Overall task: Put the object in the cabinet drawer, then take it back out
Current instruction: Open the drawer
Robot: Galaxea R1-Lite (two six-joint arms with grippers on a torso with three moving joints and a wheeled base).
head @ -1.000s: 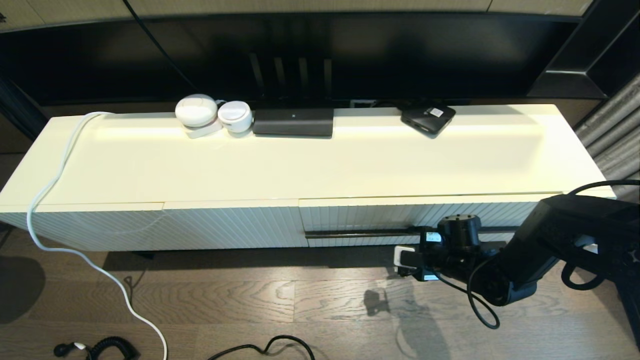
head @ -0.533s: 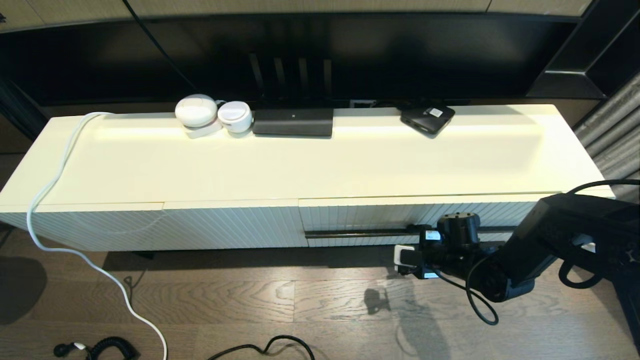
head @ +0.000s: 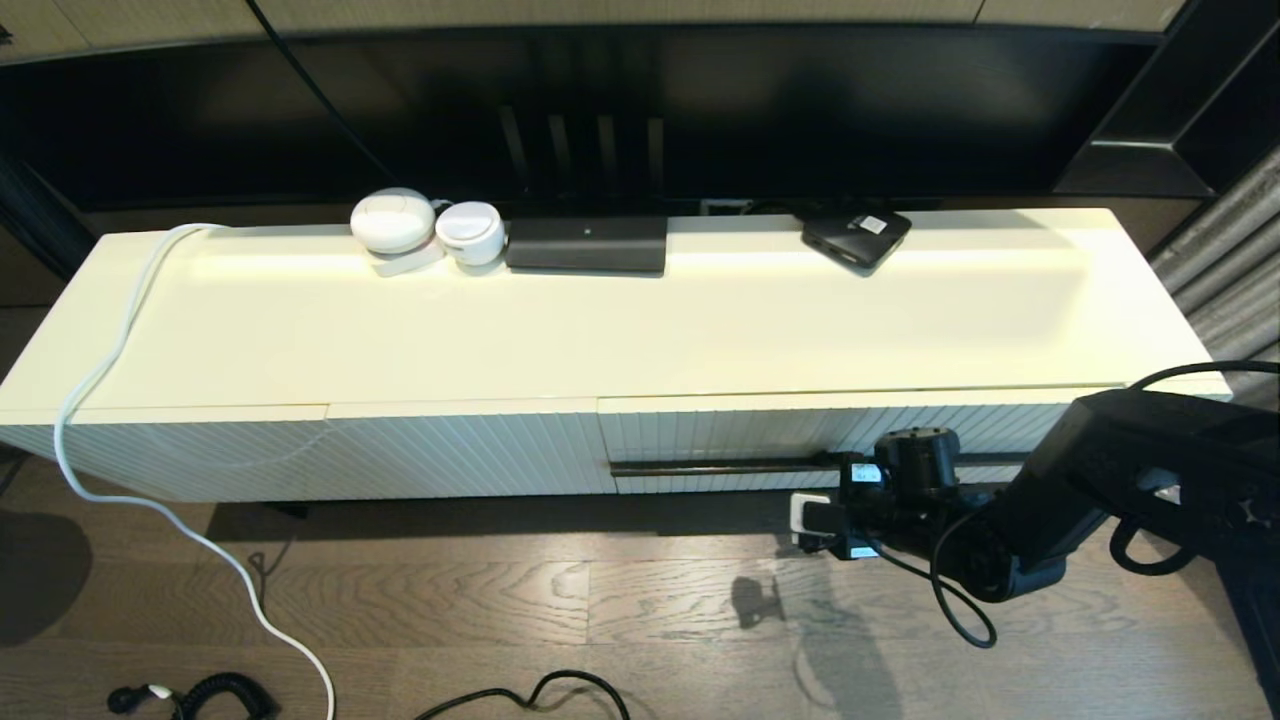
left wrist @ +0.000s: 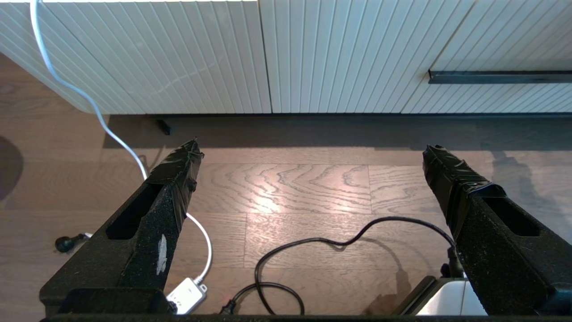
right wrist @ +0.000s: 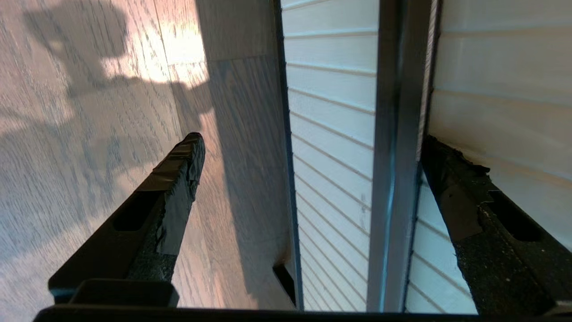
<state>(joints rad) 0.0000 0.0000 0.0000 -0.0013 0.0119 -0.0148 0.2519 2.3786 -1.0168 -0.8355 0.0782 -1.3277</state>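
The cabinet drawer (head: 740, 435) is shut, on the right half of the low white cabinet. Its thin black bar handle (head: 720, 467) runs along the ribbed front. My right gripper (head: 845, 480) is near the handle's middle, and my own wrist hides its fingers in the head view. In the right wrist view the right gripper (right wrist: 313, 141) is open. The handle (right wrist: 395, 134) passes between the fingers, close beside one fingertip (right wrist: 440, 156) that lies against the drawer front (right wrist: 330, 112). My left gripper (left wrist: 311, 147) hangs open and empty over the floor.
On the cabinet top (head: 640, 330) at the back stand two white round devices (head: 425, 225), a black box (head: 586, 243) and a small black box (head: 855, 237). A white cable (head: 90, 400) hangs down the left end. Black cables (left wrist: 313, 250) lie on the wood floor.
The right arm's elbow has shifted slightly. Its gripper stays at the handle and the drawer remains shut.
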